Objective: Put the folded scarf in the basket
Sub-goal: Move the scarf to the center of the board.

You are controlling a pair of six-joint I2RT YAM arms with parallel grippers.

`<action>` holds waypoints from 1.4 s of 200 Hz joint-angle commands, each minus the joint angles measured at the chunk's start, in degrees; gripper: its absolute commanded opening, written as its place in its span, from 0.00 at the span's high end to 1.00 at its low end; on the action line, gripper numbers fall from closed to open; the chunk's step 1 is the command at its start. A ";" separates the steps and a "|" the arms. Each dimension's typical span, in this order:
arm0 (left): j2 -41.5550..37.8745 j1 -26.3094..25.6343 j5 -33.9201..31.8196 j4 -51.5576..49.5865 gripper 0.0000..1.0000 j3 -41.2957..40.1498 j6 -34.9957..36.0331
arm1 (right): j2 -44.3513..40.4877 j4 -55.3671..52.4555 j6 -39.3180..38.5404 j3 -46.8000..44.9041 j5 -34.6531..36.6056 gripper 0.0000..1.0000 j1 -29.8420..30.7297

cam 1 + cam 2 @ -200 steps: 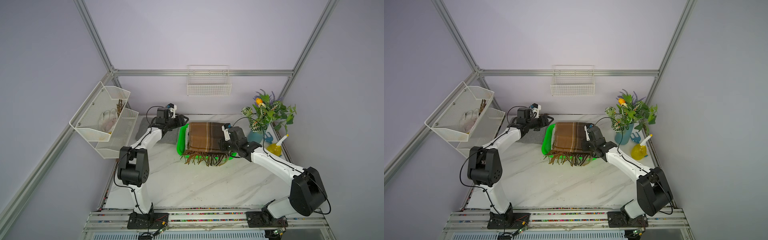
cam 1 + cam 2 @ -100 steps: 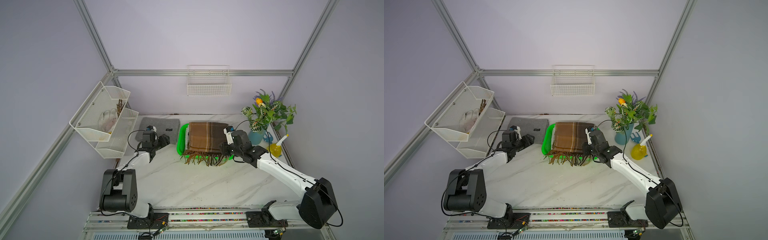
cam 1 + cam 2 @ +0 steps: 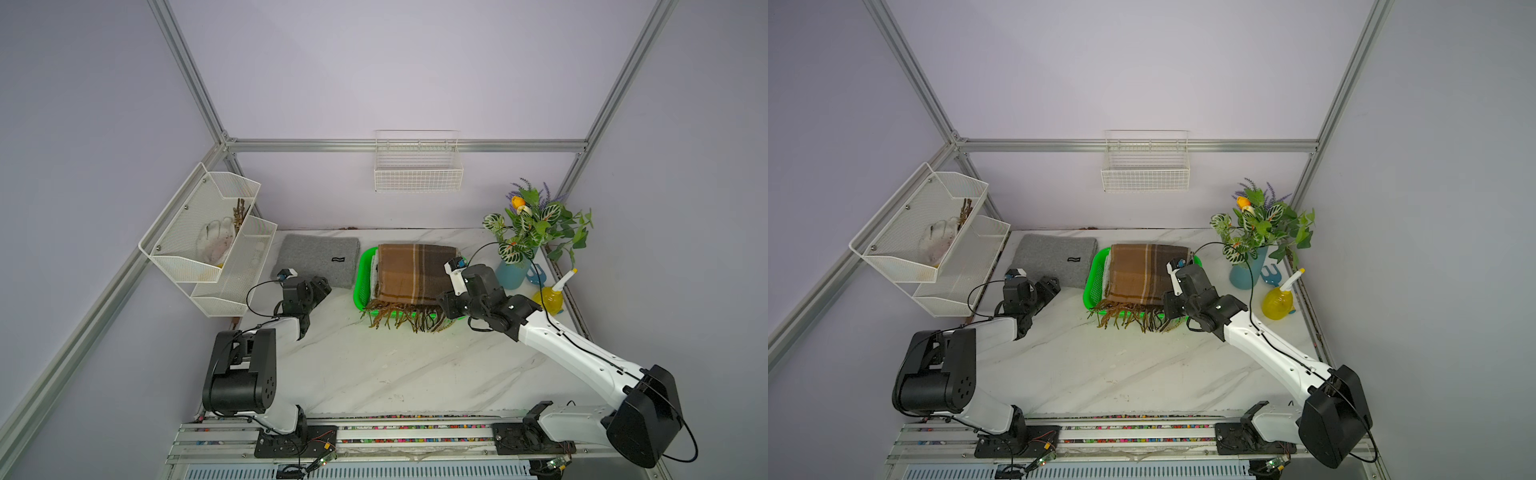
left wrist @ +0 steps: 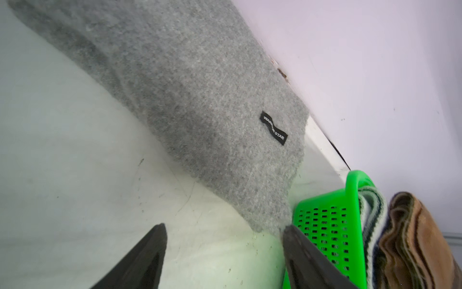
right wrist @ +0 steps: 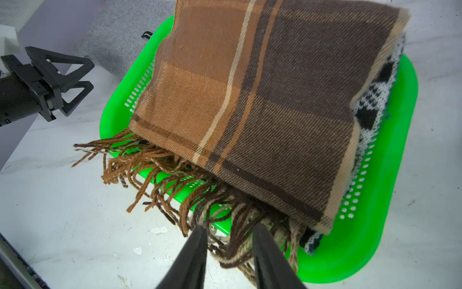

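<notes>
Scarf [image 3: 415, 272] sits in basket [image 3: 360, 274], mid-frame, fringe [image 5: 175, 180] over rim. R gripper [image 5: 230, 226] part-spread above fringe; L gripper [image 4: 224, 226] spread, empty. Retreating low, we cd snag strands, drag scarf out.

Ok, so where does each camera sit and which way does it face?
Both top views: high before the table, looking down toward the back wall; left arm, right arm, left claw and right claw show.
Left wrist: on the left arm, facing the grey scarf and basket corner; its open fingers show.
Right wrist: on the right arm, facing the brown scarf in the basket; its fingers and the left claw show.
Shared: both wrist views show the basket.
</notes>
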 commanded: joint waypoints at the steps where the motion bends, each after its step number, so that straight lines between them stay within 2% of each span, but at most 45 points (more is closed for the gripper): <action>1: 2.36 0.18 -0.65 7.19 0.22 -0.20 -7.42 | -2.24 0.16 -0.84 -1.49 1.38 0.64 0.94; 20: 3.16 0.16 -0.91 12.77 0.21 -2.96 -10.79 | -3.23 0.43 -0.77 -2.01 1.99 0.65 1.16; 46: 6.46 0.24 -3.32 15.26 0.16 -2.82 -13.22 | -3.81 0.95 -0.86 -2.39 1.87 0.66 1.25; 91: 11.18 0.15 -4.67 13.99 0.15 0.97 -14.52 | -4.91 1.28 -0.95 -2.93 2.92 0.66 1.71; 111: 15.19 0.19 -1.51 13.47 0.15 4.93 -14.81 | -5.22 1.36 -1.03 -3.02 3.10 0.66 1.70; 128: 17.31 0.14 -2.11 12.22 0.14 7.04 -14.65 | -5.41 1.20 -1.03 -3.20 3.18 0.67 1.79; 170: 24.47 0.31 -0.43 19.91 0.19 8.42 -16.54 | -5.75 0.98 -1.47 -3.37 5.40 0.67 1.94; 179: 25.66 0.31 0.32 21.21 0.23 8.85 -16.77 | -5.71 0.95 -1.51 -3.46 5.45 0.67 1.95; 201: 28.64 0.31 3.18 25.34 0.39 9.46 -17.62 | -5.58 0.83 -1.56 -3.46 5.41 0.67 2.11; 218: 29.34 0.31 3.81 27.98 0.64 9.40 -16.42 | -5.57 0.82 -1.65 -3.54 5.67 0.68 2.19; 229: 29.48 0.33 3.17 27.53 0.72 9.30 -15.58 | -5.66 0.70 -1.65 -3.55 5.91 0.68 2.21; 236: 29.69 0.50 3.67 28.23 0.86 9.21 -15.10 | -5.74 0.83 -1.73 -3.63 5.91 0.68 2.28; 243: 29.70 0.68 3.71 29.03 0.94 8.47 -15.56 | -5.82 0.92 -1.67 -3.72 6.00 0.68 2.28; 255: 29.24 0.66 3.91 31.93 1.00 6.78 -15.96 | -5.76 0.95 -1.69 -3.81 5.97 0.69 2.30; 280: 24.83 0.60 4.47 32.38 1.00 2.46 -15.75 | -5.66 0.85 -1.58 -3.64 5.58 0.69 2.62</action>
